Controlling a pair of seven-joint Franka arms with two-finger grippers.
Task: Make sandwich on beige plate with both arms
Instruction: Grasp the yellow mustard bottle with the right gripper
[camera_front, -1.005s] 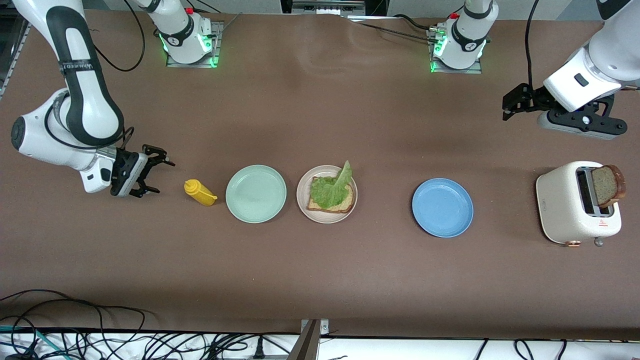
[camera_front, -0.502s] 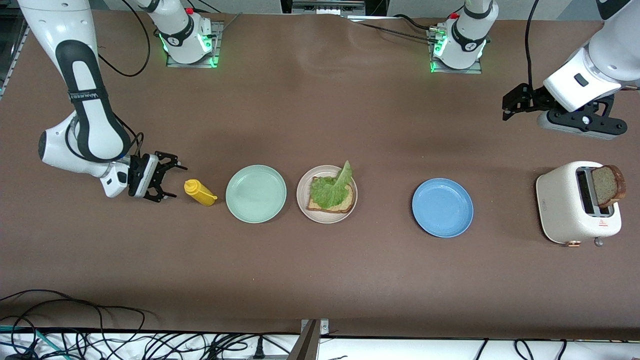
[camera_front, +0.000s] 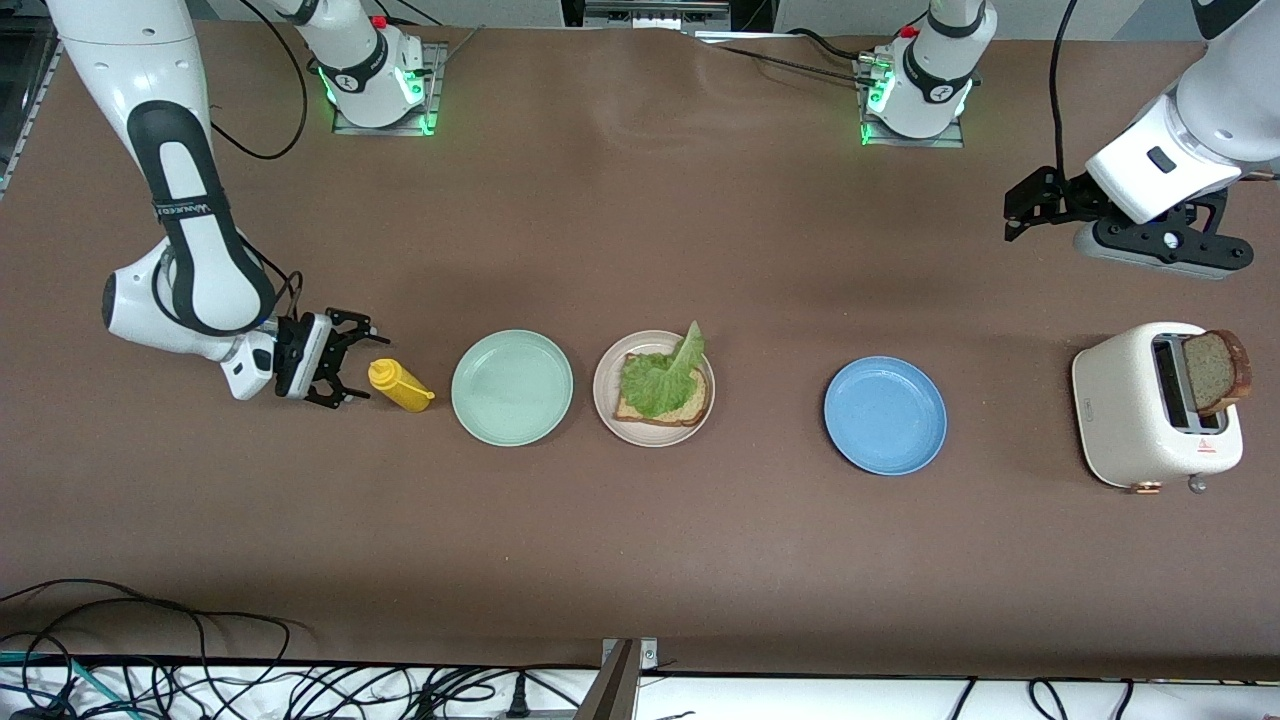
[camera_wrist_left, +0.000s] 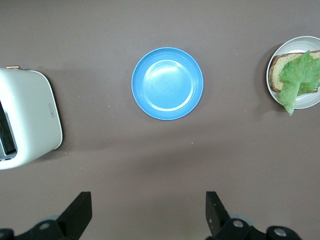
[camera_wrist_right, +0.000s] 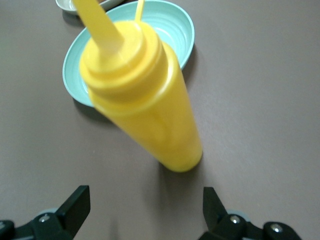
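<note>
The beige plate (camera_front: 604, 386) holds one bread slice (camera_front: 692, 407) with a green lettuce leaf (camera_front: 660, 378) on it. A second bread slice (camera_front: 1215, 370) sticks out of the white toaster (camera_front: 1135, 410) at the left arm's end. My right gripper (camera_front: 355, 362) is open, low beside the yellow squeeze bottle (camera_front: 400, 386). In the right wrist view the bottle (camera_wrist_right: 145, 105) lies just ahead of the open gripper (camera_wrist_right: 145, 212). My left gripper (camera_front: 1015, 222) is open and empty, up over the table near the toaster. The left wrist view shows the plate (camera_wrist_left: 273, 60) and lettuce (camera_wrist_left: 299, 77).
A mint-green plate (camera_front: 512, 387) sits between the bottle and the beige plate; it also shows in the right wrist view (camera_wrist_right: 175, 30). A blue plate (camera_front: 885, 415) lies between the beige plate and the toaster, and shows in the left wrist view (camera_wrist_left: 167, 83).
My right gripper has moved along the table toward the yellow bottle and now sits right beside it. The left arm has not moved.
</note>
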